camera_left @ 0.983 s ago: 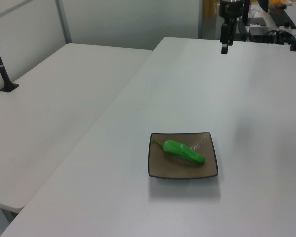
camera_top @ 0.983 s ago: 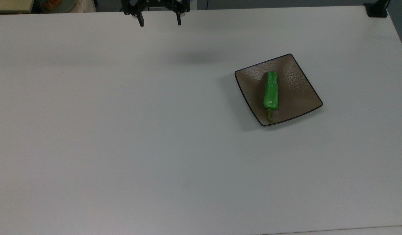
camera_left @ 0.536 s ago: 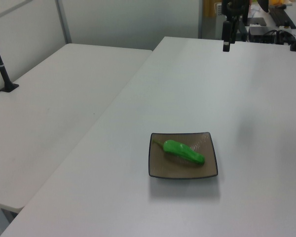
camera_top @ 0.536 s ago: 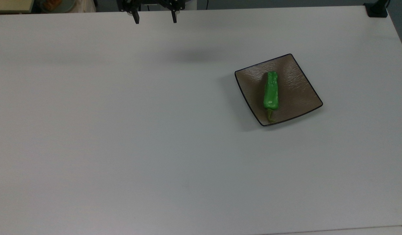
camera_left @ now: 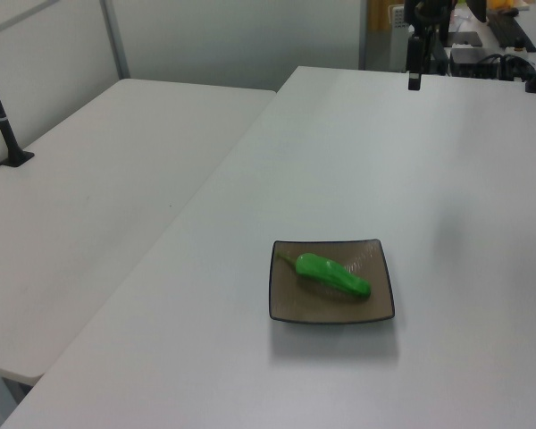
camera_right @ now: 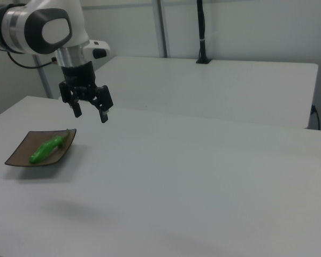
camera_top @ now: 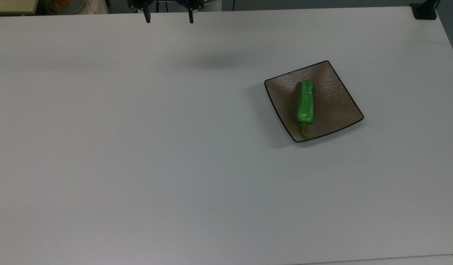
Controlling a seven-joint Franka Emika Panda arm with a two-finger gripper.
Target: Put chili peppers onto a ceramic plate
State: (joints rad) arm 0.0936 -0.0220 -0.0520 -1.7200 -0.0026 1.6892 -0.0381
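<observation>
A bright green chili pepper lies lengthwise on the square brown ceramic plate, its stem toward the plate's near corner in the top view. My gripper hangs high above the table at the top view's upper edge, far to the left of the plate there. Its fingers are spread wide apart and hold nothing.
The white table carries the plate alone. A second white table adjoins it. A black clamp post stands at the top view's upper right corner.
My gripper has drawn further up and to the top view's left, away from the plate. Pepper and plate have not moved.
</observation>
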